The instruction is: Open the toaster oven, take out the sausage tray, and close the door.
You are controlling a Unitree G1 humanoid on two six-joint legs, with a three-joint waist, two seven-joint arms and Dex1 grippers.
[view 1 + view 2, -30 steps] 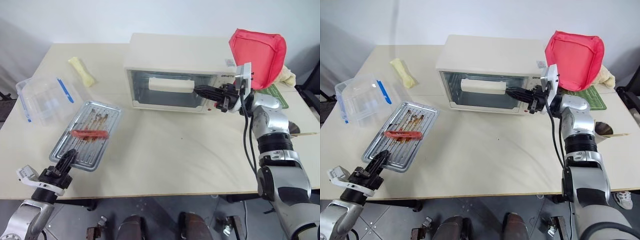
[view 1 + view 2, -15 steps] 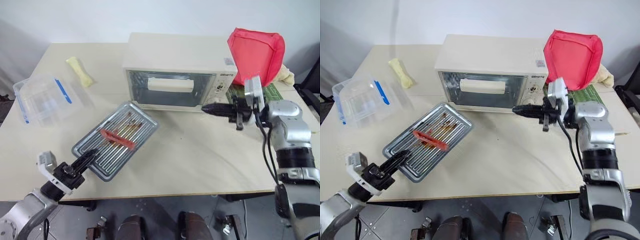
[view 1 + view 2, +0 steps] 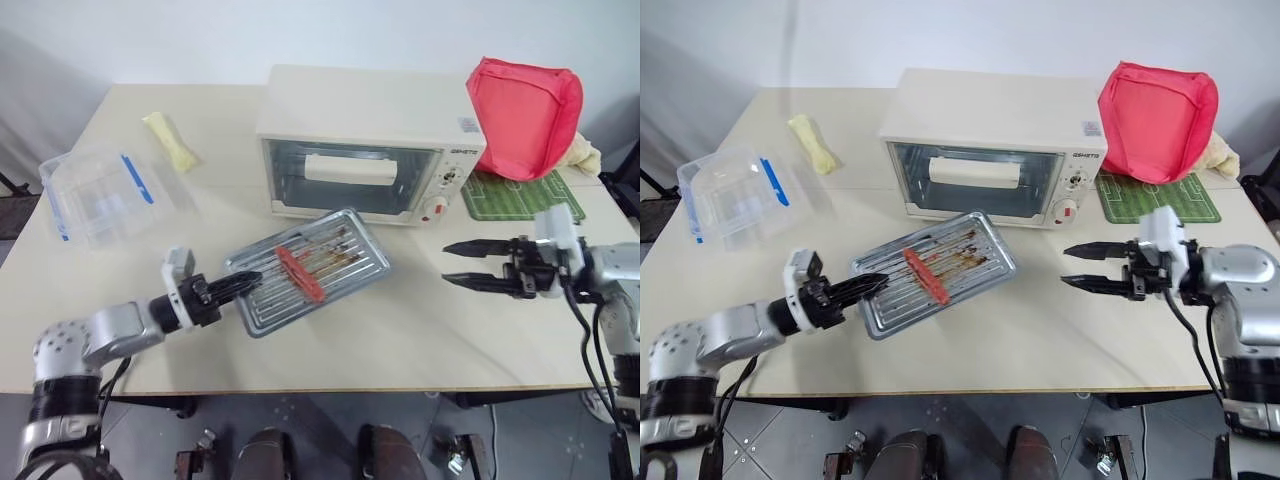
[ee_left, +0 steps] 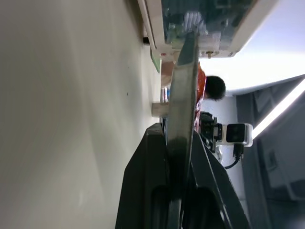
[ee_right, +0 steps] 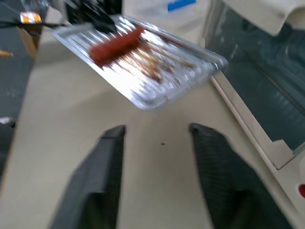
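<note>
Left gripper point(image 3: 862, 287): fingers pinched on the near-left rim of the tray point(image 3: 940, 268), holding it lifted and tilted above the table point(image 3: 1040, 330). A second ago the tray was already held up at the near-left of the table, beside the clear box point(image 3: 735, 195); it has since swung toward the centre, and now hangs just in front of the oven point(image 3: 990, 145). The sausage point(image 3: 923, 276) rests across its ridged base.

Right gripper point(image 3: 1087, 267): fingers spread, empty, pointing across the table toward the tray, well apart from it. A second ago it sat pressed shut at the oven's control side; it has since drawn back toward the near-right edge and opened.

Door point(image 3: 975, 180): shut, bar handle point(image 3: 974, 173) across the glass, as it was a second ago.

Judgement: tray out, door closed; the task looks all but finished, with only the setting-down of the tray left. The tilt could let the sausage roll off.

Table: pale, matt, mostly bare at the front. Clear box with blue clips at the left; a yellowish item point(image 3: 813, 144) at the far left; green mat point(image 3: 1160, 195) to the right of the oven, red pouch point(image 3: 1158, 108) behind it.

Room: plain grey-white wall beyond the table; dark floor in front.
</note>
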